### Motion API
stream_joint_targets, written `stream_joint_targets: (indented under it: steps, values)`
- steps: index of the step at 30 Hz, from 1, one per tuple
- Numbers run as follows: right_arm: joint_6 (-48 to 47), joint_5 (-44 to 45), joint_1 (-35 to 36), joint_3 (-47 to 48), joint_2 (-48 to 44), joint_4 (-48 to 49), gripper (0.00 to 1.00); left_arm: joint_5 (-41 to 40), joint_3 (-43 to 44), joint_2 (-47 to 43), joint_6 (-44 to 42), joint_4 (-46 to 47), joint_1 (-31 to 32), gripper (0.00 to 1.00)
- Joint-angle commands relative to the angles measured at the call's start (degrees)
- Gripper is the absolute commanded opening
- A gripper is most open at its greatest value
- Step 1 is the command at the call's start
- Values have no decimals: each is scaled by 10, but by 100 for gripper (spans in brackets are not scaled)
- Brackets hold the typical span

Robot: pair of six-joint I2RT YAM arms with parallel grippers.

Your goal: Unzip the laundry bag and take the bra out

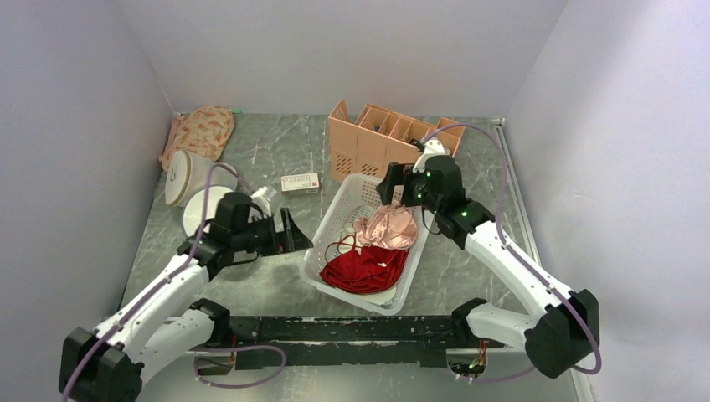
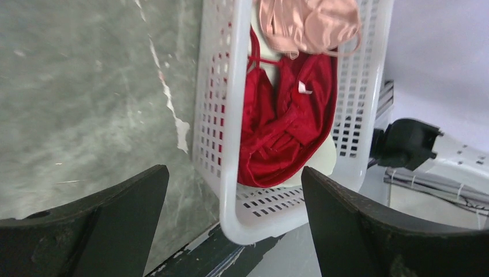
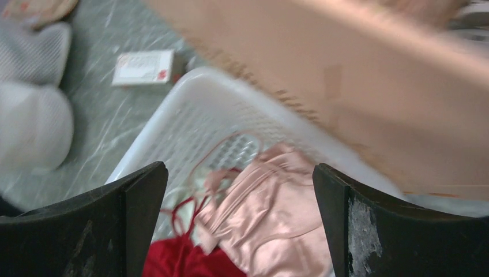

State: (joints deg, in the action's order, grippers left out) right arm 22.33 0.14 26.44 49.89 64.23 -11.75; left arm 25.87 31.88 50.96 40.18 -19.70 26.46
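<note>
The left pincer and right pincer both gape wide, grasping nothing, by the white basket; the laundry bag lies mid-left on the bench, and the small box's print is illegible.

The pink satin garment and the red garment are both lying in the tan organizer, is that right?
Not quite. The pink satin garment and the red garment are both lying in the white basket, not in the tan organizer, which stands just behind the basket. The top external view shows this.
</note>
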Motion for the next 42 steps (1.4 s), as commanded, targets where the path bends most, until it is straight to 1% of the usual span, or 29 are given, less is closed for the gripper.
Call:
stream_joint_targets:
  steps: [1, 3, 6, 8, 11, 13, 14, 17, 19, 21, 23, 26, 28, 29, 30, 32, 34, 36, 39, 42]
  values:
    - [33, -12, -105, -23, 13, 67, 100, -61, -15, 39, 71, 117, 105, 97]
    - [32, -16, -136, -26, 18, 81, 100, -95, -17, 65, 100, 163, 167, 97]
    - [18, 4, -158, -22, 27, 90, 100, -139, 1, 126, 127, 234, 250, 97]
    - [16, 0, -174, -16, 37, 92, 100, -152, 29, 199, 136, 278, 293, 97]
    - [13, -2, -185, 5, 47, 67, 100, -151, 95, 294, 139, 327, 327, 97]
    - [5, 2, -185, 16, 35, 43, 100, -145, 135, 336, 126, 338, 333, 97]
    - [-3, 1, -185, 23, 25, 32, 100, -144, 156, 347, 116, 329, 333, 97]
    - [-19, -18, -183, 51, -1, -21, 100, -173, 192, 339, 81, 278, 334, 97]
    - [-28, -51, -175, 58, -12, -42, 100, -203, 195, 311, 58, 248, 332, 97]
    - [-34, -62, -152, 55, -24, -56, 100, -239, 198, 273, 34, 192, 327, 97]
    - [-40, -56, -111, 55, -27, -70, 100, -268, 200, 223, 11, 124, 317, 97]
    - [-42, -32, -32, 54, -26, -81, 100, -339, 202, 147, -16, 4, 298, 97]
    - [-41, -34, 11, 52, -22, -78, 100, -391, 211, 99, -24, -87, 279, 97]
    - [-41, -42, 14, 51, -19, -76, 100, -414, 218, 79, -29, -127, 269, 97]
    - [-40, -51, 32, 52, -15, -75, 100, -438, 227, 65, -30, -186, 254, 97]
    - [-41, -64, 44, 52, -12, -72, 100, -495, 252, 48, -22, -268, 230, 97]
    - [-47, -80, 53, 49, -13, -63, 100, -537, 271, 48, -23, -321, 209, 97]
    - [-52, -99, 61, 47, -16, -55, 100, -566, 286, 66, -34, -352, 186, 97]
    - [-49, -131, 74, 39, -14, -38, 100, -615, 309, 129, -53, -392, 152, 97]
    - [-41, -137, 97, 19, -18, -18, 100, -662, 331, 202, -71, -412, 124, 97]
